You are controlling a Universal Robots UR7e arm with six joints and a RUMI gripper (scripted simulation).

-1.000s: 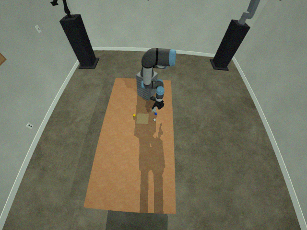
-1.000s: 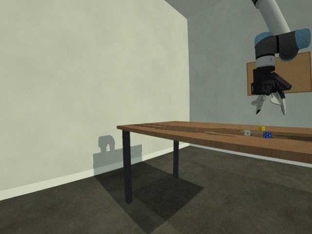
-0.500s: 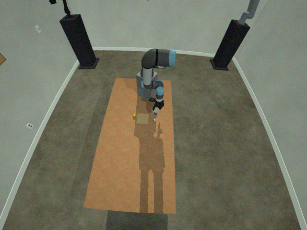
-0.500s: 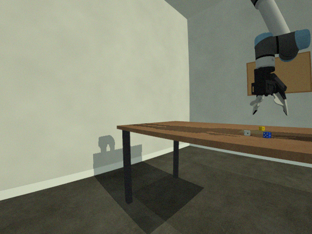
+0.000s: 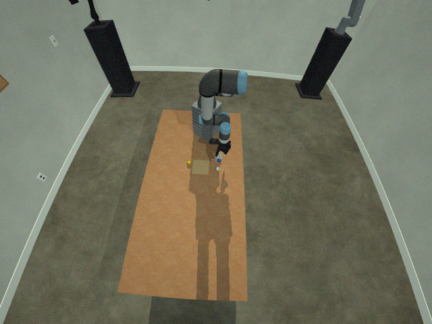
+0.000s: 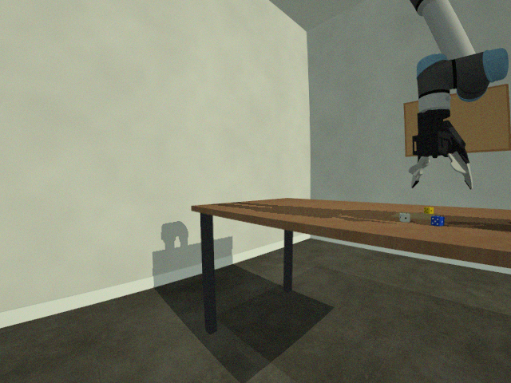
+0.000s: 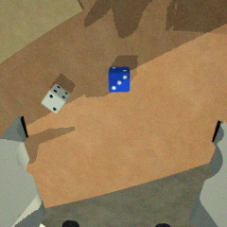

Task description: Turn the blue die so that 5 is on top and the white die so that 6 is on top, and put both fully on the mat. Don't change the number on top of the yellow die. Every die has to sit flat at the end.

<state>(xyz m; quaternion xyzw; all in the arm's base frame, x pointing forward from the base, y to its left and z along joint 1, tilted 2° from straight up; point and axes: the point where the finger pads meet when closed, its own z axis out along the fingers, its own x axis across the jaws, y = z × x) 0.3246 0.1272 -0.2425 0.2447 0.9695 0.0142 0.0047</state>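
Wood-look tabletop, matt dice
Below the open gripper (image 5: 219, 155) (image 6: 441, 187) (image 7: 121, 129), the table (image 5: 174, 223) (image 6: 350, 228) (image 7: 128, 147) looks like brown wood, matt and faintly grained; the mat (image 5: 200, 167) (image 7: 33, 26) beyond looks flat and matt (cloth or paper, I cannot tell). The blue die (image 5: 219, 160) (image 6: 437, 220) (image 7: 119, 79) and white die (image 5: 217, 169) (image 6: 404, 217) (image 7: 55, 98) beneath it look like smooth plastic. Its fingers (image 6: 463, 169) look smooth and dull grey.

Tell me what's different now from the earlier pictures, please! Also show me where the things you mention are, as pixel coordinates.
The gripper (image 5: 219, 155) (image 6: 441, 188) (image 7: 119, 120) turned a little, so its fingertips look wider apart from the side. It grabbed nothing and dropped nothing. The blue die (image 5: 219, 160) (image 6: 437, 220) (image 7: 119, 80), white die (image 5: 217, 169) (image 6: 405, 217) (image 7: 55, 98) and yellow die (image 5: 189, 162) (image 6: 429, 210) stayed put.
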